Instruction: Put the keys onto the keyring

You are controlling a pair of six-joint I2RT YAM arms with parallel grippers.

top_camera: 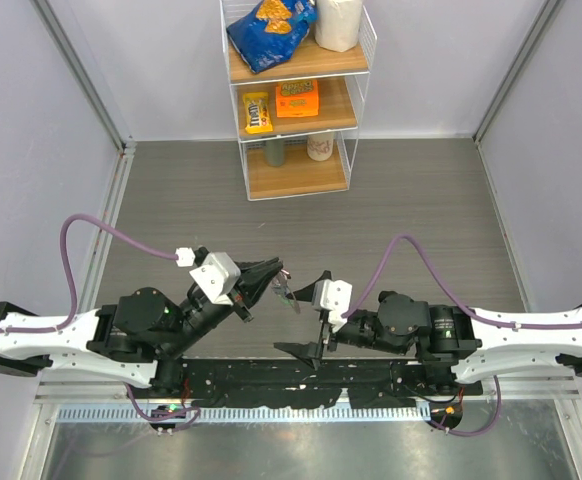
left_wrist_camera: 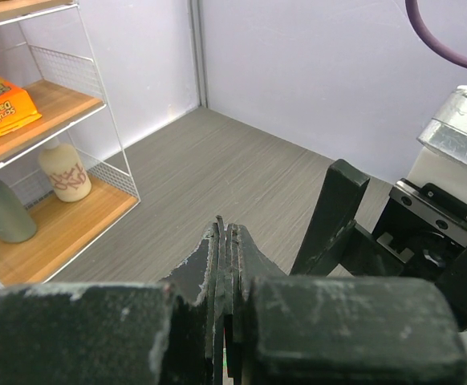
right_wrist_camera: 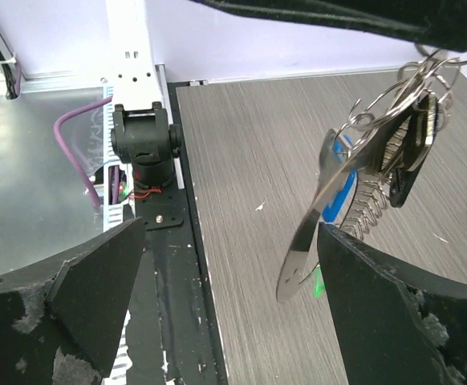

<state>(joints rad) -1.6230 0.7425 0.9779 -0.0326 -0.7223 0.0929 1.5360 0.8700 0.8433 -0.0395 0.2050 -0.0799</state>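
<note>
1. The left pincer (top_camera: 268, 273) is clamped tight on the top of the keyring (right_wrist_camera: 314, 216), whose grey loop hangs free above the table (top_camera: 421, 190).
2. The keys (right_wrist_camera: 414, 152), black heads showing, dangle in the same bunch at the loop's 2 o'clock, with the coiled spring (right_wrist_camera: 367, 210) between them.
3. The right pincer (top_camera: 314, 315) gapes wide and grips nothing; the bunch hangs just ahead of its gap.
4. A wire shelf rack (top_camera: 296, 100) stands at 12 o'clock.
</note>
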